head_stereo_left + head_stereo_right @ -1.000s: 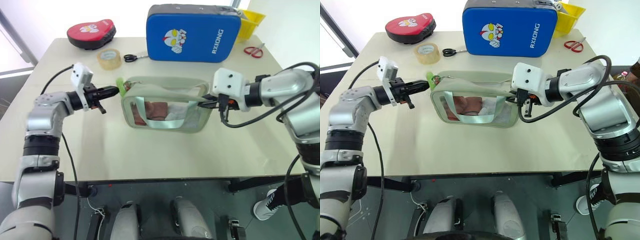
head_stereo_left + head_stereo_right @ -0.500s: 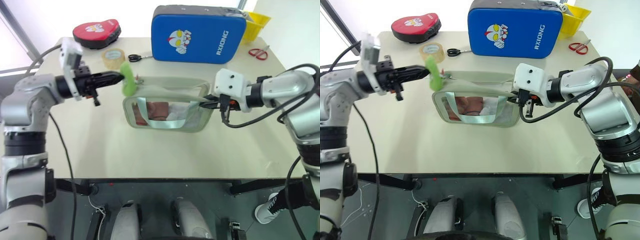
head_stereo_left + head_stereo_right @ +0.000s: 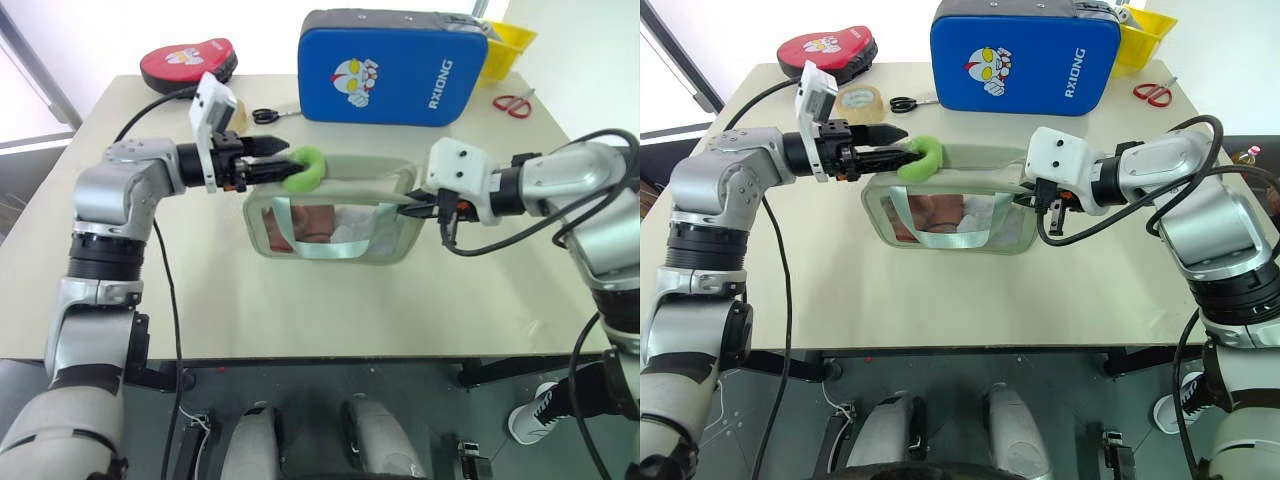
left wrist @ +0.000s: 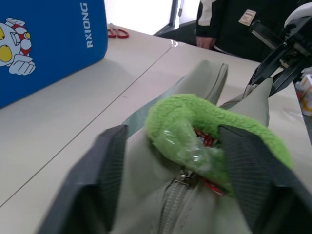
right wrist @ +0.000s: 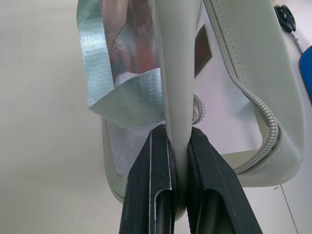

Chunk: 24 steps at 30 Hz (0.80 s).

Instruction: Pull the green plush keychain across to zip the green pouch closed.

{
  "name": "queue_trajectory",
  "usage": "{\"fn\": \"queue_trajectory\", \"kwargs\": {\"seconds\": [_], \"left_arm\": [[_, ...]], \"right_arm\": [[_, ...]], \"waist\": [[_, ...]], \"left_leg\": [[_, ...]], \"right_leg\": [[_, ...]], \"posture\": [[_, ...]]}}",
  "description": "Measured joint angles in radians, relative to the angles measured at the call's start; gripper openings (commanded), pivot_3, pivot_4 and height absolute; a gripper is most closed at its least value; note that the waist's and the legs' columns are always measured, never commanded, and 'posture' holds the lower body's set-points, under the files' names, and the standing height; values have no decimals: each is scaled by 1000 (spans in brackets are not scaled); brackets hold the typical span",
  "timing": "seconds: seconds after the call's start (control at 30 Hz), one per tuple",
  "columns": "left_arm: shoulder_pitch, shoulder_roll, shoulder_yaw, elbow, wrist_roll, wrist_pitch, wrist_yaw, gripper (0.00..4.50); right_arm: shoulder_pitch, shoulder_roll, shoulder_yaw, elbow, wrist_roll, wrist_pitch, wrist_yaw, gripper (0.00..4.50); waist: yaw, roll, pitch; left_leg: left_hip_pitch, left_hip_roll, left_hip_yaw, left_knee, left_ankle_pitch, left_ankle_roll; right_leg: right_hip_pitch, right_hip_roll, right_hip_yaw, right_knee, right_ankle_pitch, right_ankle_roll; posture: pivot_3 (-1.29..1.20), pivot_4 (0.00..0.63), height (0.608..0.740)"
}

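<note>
The green pouch [image 3: 330, 215] lies mid-table with its clear window toward me. The green plush keychain [image 3: 305, 170] rests on the pouch's top edge near its left end, at the zipper pull [image 4: 183, 179]. My left gripper [image 3: 280, 160] points level at it from the left. It is open, and the plush [image 4: 214, 141] sits between the spread fingers [image 4: 105, 165] with a gap on one side. My right gripper [image 3: 412, 208] is shut on the pouch's right end, pinching the fabric edge [image 5: 178, 97] between its fingers.
A blue hard case [image 3: 392, 68] stands behind the pouch. A tape roll [image 3: 858, 100], black scissors [image 3: 265, 116] and a red padded case [image 3: 182, 66] lie at the back left. Red scissors [image 3: 510, 105] and a yellow bin [image 3: 505, 45] are back right. A person [image 4: 229, 24] stands beyond the table.
My left gripper carried the keychain to the right from the pouch's left corner along its top edge, then its fingers spread apart. The right gripper kept its hold and did not move.
</note>
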Motion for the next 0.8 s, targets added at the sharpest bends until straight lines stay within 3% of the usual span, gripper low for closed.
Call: {"fn": "queue_trajectory", "kwargs": {"seconds": [0.3,0.47,0.6,0.8], "left_arm": [[17,168,84,0,-1,-35,-67,4312],[213,193,115,-128,-71,-40,-178,4312],[266,194,83,-183,-56,-71,-198,3038],[258,160,61,-181,-15,-105,-149,47]], "right_arm": [[8,-2,-1,-10,-2,11,-15,0],[9,-1,0,-9,-5,10,-21,0],[9,-1,0,-8,-10,10,-20,0],[9,-2,1,-1,-11,11,-18,0]], "waist": [[1,0,0],[0,0,0],[2,0,0],[4,0,0]], "left_leg": [[0,0,0,0,0,0],[0,1,0,0,0,0],[1,0,1,0,0,0],[0,0,1,0,0,0]], "right_leg": [[0,0,0,0,0,0],[0,0,0,0,0,0],[1,0,0,0,0,0],[1,0,0,0,0,0]], "posture": [[0,150,737],[0,150,737],[0,150,737],[0,150,737]]}}
